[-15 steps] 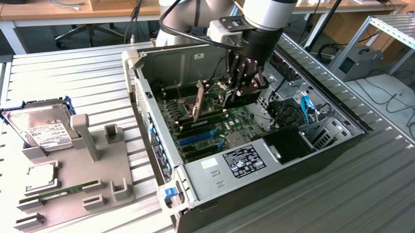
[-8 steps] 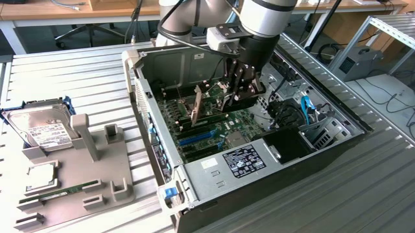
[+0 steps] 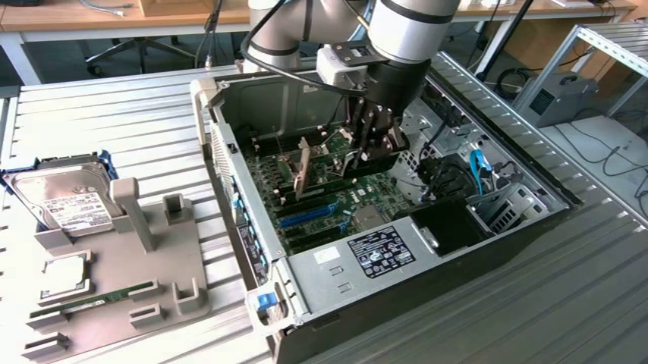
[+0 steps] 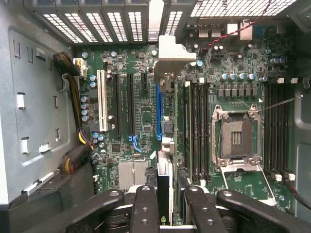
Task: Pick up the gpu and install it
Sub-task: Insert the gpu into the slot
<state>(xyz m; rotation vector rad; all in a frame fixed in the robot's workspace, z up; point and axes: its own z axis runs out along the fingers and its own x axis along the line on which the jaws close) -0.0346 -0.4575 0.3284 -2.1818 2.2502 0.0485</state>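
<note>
Green motherboard (image 4: 146, 102), blue slot (image 4: 158, 114), white slot (image 4: 101, 99)

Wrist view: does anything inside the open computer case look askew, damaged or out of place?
Nothing stands out. The green expansion card with silver end bracket is held upright on edge between the jaws, running parallel to the long blue slot on the green motherboard.

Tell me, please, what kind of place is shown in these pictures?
Probably a robotics lab or test workshop. An open computer case lies on a metal workbench, a grey fixture holds a hard drive, and desks with an office chair stand behind.
</note>
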